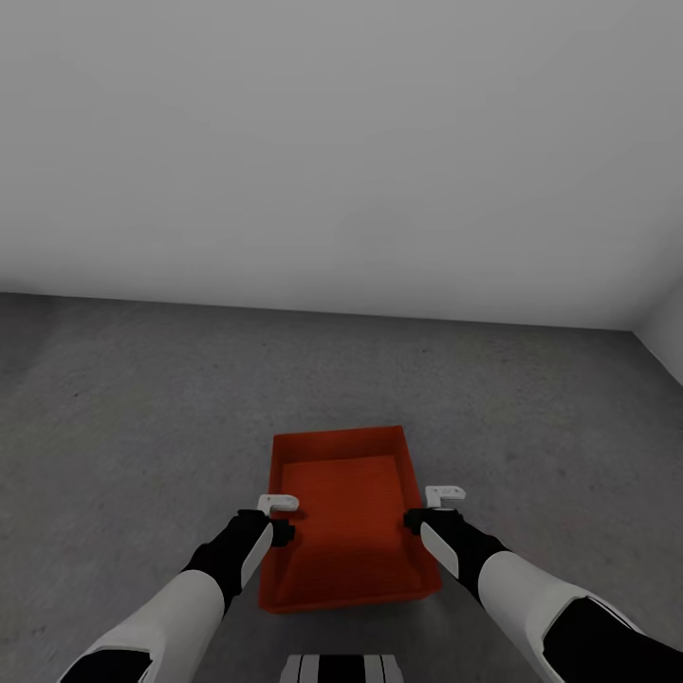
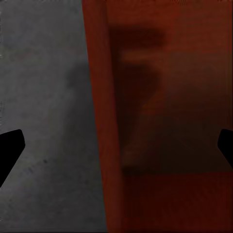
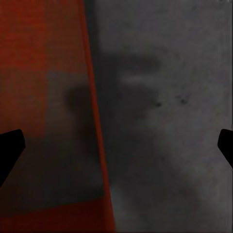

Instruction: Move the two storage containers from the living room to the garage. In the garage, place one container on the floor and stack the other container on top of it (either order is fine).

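One orange-red storage container (image 1: pixel 346 517) lies on the dark grey concrete floor (image 1: pixel 142 417) of the garage, straight ahead of me and lidless. My left gripper (image 1: pixel 281 522) hangs over its left long wall and my right gripper (image 1: pixel 424 510) over its right long wall. In the left wrist view the container's wall (image 2: pixel 104 121) runs between the two black fingertips (image 2: pixel 10 148), which stand far apart. The right wrist view shows the same, the container's rim (image 3: pixel 97 126) passing between wide-spread fingertips (image 3: pixel 9 148). Both grippers are open and grip nothing.
A plain white-grey wall (image 1: pixel 341 142) closes the room a short way beyond the container, meeting a side wall (image 1: pixel 664 332) at the far right. Bare concrete lies to the left, right and ahead of the bin. My base's front edge (image 1: pixel 341 667) shows just behind it.
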`<state>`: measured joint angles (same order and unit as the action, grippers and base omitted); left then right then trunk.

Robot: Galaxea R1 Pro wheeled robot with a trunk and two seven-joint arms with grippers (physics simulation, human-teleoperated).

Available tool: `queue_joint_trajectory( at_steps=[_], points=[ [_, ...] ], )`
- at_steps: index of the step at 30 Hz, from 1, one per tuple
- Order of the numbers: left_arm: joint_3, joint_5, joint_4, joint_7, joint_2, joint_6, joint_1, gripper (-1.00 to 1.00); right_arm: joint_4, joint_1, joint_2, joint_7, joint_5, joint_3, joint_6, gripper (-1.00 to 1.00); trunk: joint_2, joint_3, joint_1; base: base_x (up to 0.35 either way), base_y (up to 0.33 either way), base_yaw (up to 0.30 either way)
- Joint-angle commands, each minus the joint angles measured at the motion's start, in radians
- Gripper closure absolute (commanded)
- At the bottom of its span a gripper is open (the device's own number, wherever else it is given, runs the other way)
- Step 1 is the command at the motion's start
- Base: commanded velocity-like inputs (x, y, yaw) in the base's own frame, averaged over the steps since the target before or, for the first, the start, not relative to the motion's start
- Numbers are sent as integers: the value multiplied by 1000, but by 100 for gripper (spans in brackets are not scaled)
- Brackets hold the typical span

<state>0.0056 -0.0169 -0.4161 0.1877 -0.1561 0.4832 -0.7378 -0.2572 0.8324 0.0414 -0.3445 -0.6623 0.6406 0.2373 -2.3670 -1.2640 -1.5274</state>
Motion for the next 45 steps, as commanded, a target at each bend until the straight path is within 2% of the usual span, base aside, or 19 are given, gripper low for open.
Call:
queue_joint_trajectory(
  at_steps=[1,21,45],
  points=[
    [1,-1,-2,2,0,6,0,-100,-2,1,0,-7,-6,8,6,-100,7,2,4,0,0,0],
    [1,0,0,1,0,6,0,-100,-2,1,3,-8,-6,7,5,-100,147,66,81,0,0,0],
    [1,0,0,1,0,6,0,-100,-2,1,5,-8,-8,7,5,-100,315,177,173,0,0,0]
  ],
)
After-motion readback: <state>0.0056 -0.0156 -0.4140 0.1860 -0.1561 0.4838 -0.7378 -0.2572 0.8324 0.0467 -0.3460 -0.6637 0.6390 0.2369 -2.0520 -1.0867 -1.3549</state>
